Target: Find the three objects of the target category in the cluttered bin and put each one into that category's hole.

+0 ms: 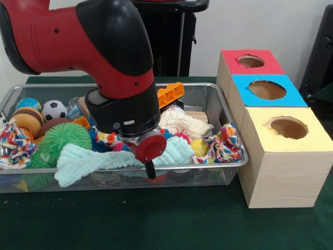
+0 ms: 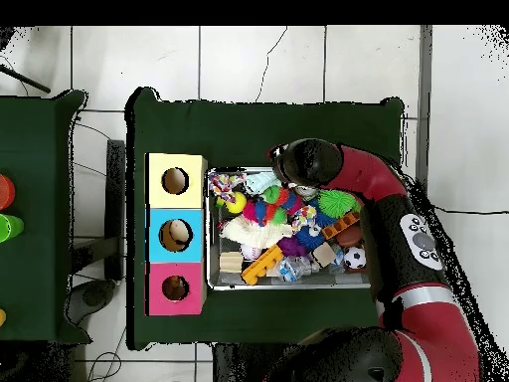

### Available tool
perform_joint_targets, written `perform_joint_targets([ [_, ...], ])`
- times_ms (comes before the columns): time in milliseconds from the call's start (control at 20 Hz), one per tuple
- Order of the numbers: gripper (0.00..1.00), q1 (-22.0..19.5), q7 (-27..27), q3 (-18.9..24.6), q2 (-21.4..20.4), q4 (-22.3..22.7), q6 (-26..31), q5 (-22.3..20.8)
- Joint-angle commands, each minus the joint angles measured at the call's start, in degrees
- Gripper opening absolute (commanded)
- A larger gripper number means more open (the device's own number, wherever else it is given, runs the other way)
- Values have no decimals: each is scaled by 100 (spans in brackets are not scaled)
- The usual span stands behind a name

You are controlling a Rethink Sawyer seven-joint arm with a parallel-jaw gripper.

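The arm [image 1: 104, 47] is reaching down over the near rim of the wire bin [image 1: 218, 172], its wrist hanging above a pale mint cloth [image 1: 78, 161] draped along the bin's front. The gripper [image 1: 150, 169] is showing only as a dark tip below a red round cap, just in front of the cloth; whether it is wide or narrow cannot be told, and nothing is visibly held.

The bin is sitting on the green worktop [image 1: 156, 224], packed with toys: a green spiky ball [image 1: 62, 138], a small football [image 1: 53, 110], an orange block [image 1: 170, 94], a cream fluffy toy [image 1: 184, 124], a yellow ball [image 1: 199, 148] and patterned cloths [image 1: 226, 148].

Touching the bin's end, a wooden box [image 1: 281, 177] is showing three holes, topped red [image 1: 251, 61], blue [image 1: 266, 89] and yellow [image 1: 289, 127]. In the overhead view the blue hole [image 2: 175, 234] seems to be holding something pale.
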Motion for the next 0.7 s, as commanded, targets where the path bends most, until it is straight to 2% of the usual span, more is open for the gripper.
perform_joint_targets([
  [50, 0, 39, 1593, 112, -464, 127, 1283, 559],
  [700, 0, 75, 1563, 34, -397, 130, 1198, 585],
])
